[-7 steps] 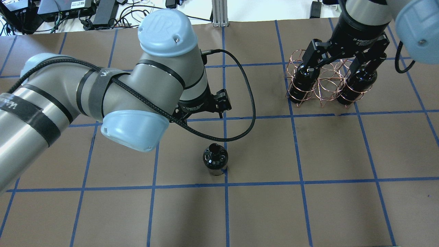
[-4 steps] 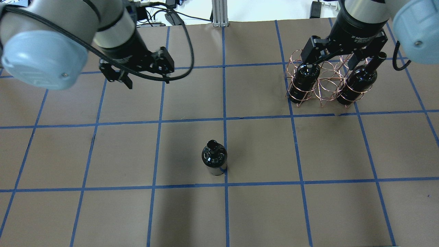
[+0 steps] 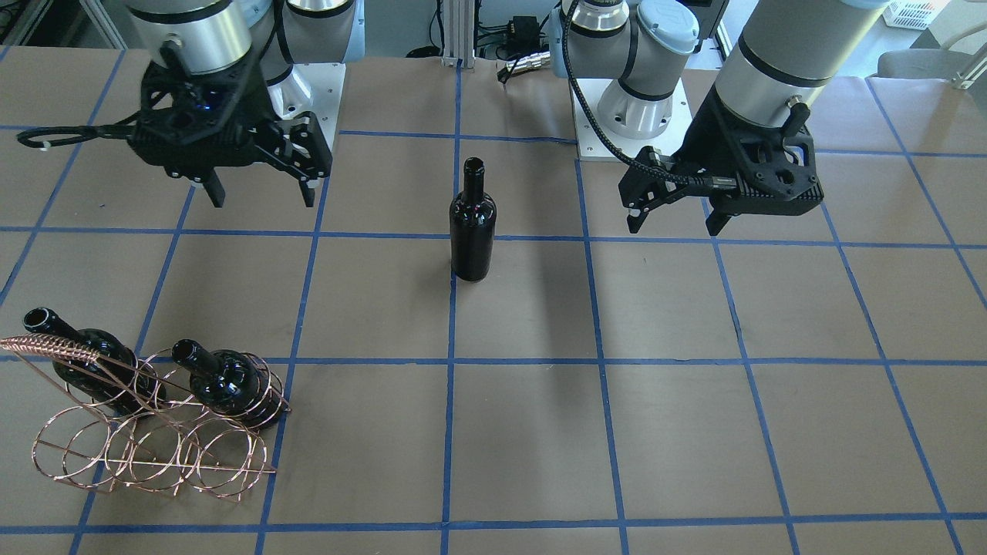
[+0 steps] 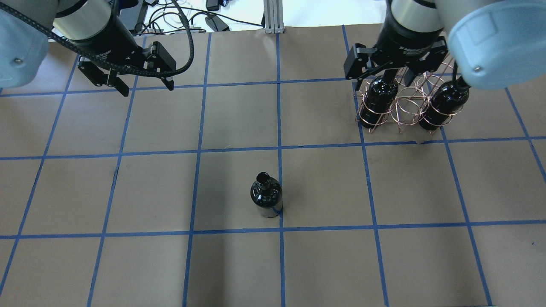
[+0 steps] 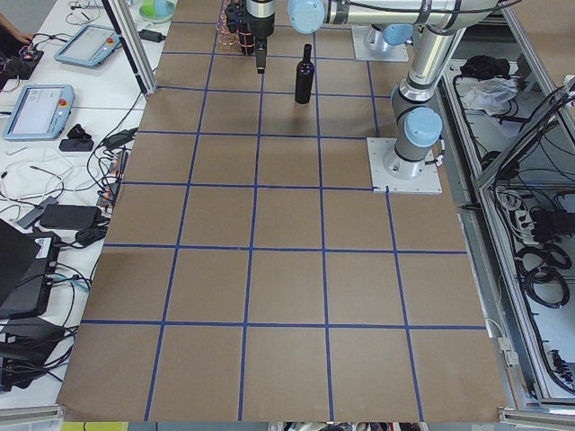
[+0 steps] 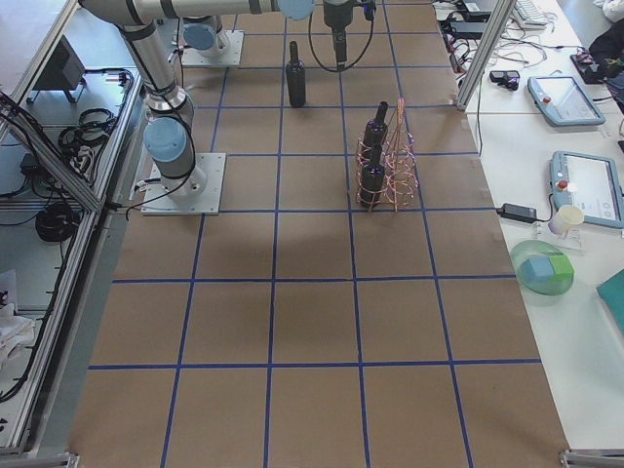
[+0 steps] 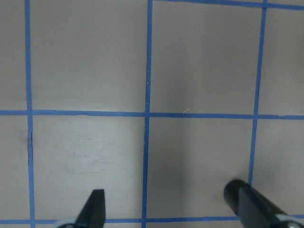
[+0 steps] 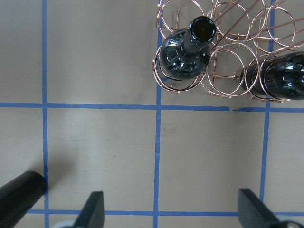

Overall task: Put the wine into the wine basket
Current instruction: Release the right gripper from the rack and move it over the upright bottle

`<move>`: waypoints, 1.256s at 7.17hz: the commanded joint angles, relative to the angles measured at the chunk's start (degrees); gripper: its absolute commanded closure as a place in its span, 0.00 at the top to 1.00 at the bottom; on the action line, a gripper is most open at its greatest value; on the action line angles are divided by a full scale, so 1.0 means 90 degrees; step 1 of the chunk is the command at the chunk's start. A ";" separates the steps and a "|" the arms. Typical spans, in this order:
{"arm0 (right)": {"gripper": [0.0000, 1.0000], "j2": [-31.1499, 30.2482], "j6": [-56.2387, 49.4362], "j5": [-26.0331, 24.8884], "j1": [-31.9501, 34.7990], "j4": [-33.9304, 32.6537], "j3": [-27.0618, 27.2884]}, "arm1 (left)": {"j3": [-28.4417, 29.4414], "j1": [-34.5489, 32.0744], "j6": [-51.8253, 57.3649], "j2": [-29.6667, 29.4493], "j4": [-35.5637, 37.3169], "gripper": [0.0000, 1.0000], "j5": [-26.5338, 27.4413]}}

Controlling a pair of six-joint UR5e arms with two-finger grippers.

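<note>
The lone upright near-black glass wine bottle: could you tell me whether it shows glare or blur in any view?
Overhead exterior: the near-black glass wine bottle shows small white glare specks around its shoulder, edges sharp. Exterior front-facing: nearly flat black, faint sheen. Exterior left: too small to judge.

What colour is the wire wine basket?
Copper-coloured; the wine basket shows best in the front-facing view.
</note>
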 commanded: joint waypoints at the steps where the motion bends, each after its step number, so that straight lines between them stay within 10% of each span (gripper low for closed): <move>1: 1.00 0.0323 0.0771 -0.0131 0.0921 -0.0365 -0.0006 | -0.0010 0.0004 0.0010 0.0024 -0.0029 1.00 0.0021; 9: 0.98 0.0881 0.2501 -0.0024 0.2526 -0.0210 0.0101 | -0.0313 0.0004 0.0040 0.0297 -0.0390 1.00 0.0422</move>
